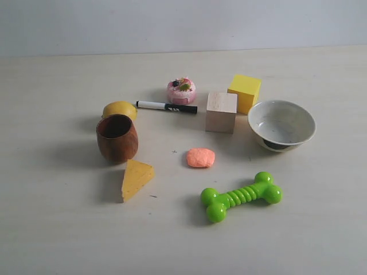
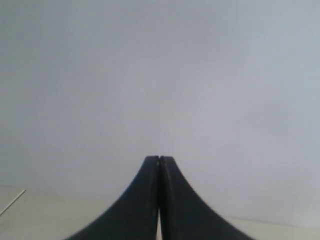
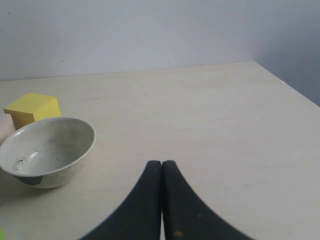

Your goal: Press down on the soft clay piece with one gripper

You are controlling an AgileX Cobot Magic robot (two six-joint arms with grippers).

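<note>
Both left fingers [image 2: 135,205] and right fingers [image 3: 135,205] sit pressed together, neither touching the soft clay piece [image 1: 200,158].

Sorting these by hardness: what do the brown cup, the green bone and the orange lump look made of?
Brown cup: apparently wood, streaky brown grain, slight sheen.
Green bone: probably rubber or plastic, smooth, shiny highlights.
Orange lump: likely soft clay, matte, uneven rounded edges.
</note>
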